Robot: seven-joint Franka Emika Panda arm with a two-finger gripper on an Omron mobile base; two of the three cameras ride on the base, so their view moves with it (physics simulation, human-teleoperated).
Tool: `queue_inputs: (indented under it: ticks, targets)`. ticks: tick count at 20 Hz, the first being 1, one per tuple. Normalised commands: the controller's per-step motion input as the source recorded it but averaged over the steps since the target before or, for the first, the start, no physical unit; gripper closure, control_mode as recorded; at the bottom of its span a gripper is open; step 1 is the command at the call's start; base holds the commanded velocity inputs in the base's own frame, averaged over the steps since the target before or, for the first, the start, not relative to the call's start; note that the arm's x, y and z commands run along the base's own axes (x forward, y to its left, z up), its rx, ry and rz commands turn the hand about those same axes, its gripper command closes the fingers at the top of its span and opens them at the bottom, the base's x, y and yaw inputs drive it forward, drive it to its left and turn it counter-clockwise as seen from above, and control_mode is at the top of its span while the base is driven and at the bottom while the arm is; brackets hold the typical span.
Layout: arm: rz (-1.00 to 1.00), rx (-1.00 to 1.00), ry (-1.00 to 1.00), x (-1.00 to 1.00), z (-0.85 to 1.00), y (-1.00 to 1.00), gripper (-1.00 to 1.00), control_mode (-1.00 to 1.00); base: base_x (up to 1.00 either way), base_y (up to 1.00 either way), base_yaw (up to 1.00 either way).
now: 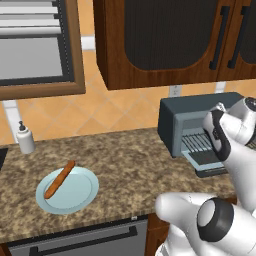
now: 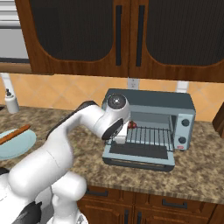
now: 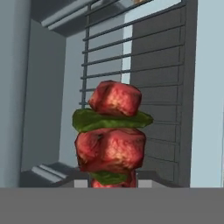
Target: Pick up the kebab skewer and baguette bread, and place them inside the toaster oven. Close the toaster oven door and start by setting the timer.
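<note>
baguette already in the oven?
No, the baguette lies on the plate on the counter, well left of the toaster oven.

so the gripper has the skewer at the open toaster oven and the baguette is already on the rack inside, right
Not quite. The baguette bread lies on the plate, as the left base view shows. The rest holds: the gripper holds the kebab skewer at the open toaster oven.
</note>
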Motion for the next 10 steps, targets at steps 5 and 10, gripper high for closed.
queue_inputs:
  ticks: [5, 10]
  targets:
    - [0.03, 0.0, 0.0, 0.21, -0.37, 0.0, 1.0, -1.0, 0.0, 0.0, 0.0]
    - [0.0, 0.0, 0.0, 0.35, -0.05, -0.04, 1.0, -1.0, 0.0, 0.0, 0.0]
